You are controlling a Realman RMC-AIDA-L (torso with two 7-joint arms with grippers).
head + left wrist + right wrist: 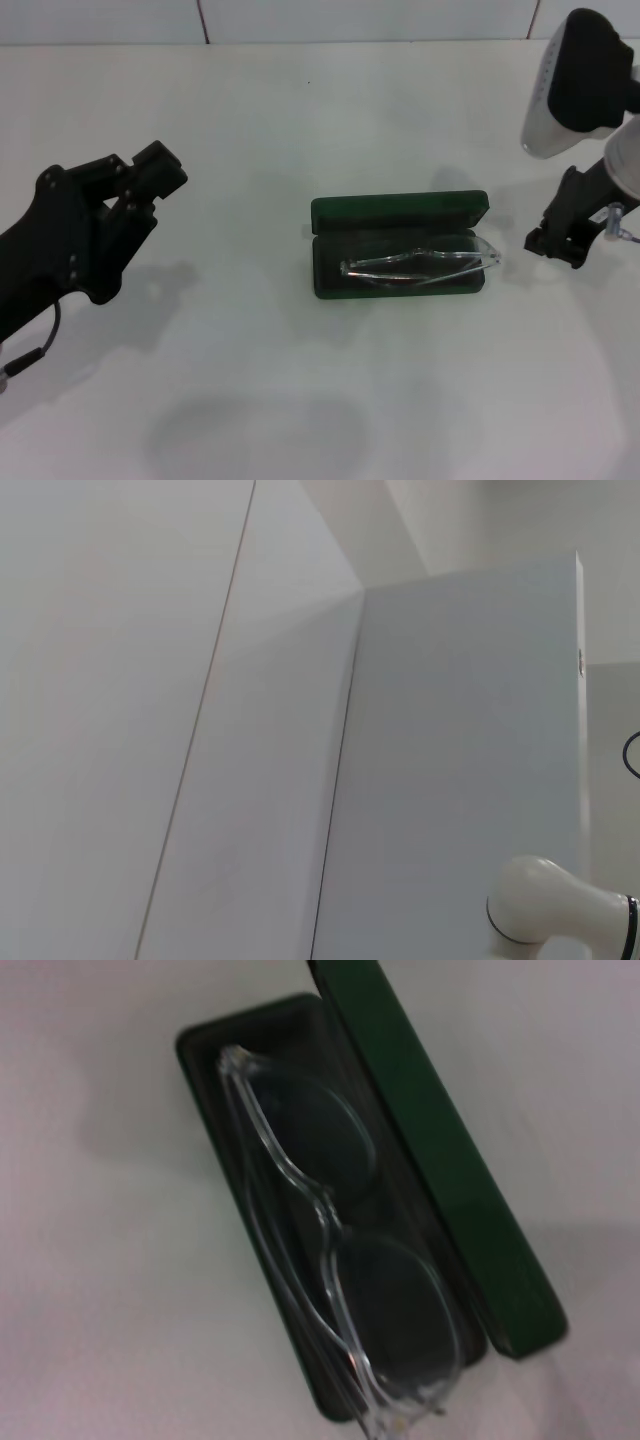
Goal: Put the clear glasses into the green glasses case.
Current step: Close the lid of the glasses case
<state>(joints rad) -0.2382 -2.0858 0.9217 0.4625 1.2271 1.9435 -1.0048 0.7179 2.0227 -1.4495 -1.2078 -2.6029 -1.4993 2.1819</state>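
Nearest, at nine o'clock, the left gripper (150, 175) hovers, fingers pressed together. At centre, the clear glasses (420, 268) lie inside the open green glasses case (400, 215). At three o'clock, the right gripper (560, 245) hovers; whether it is spread cannot be told.

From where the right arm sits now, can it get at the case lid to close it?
Probably yes: the right gripper sits beside the green glasses case, lid upright, nothing between. The clear glasses overhang that end.

A white tabletop (300, 120) carried the green glasses case (400, 212), lid open, near its centre, toward the right edge.
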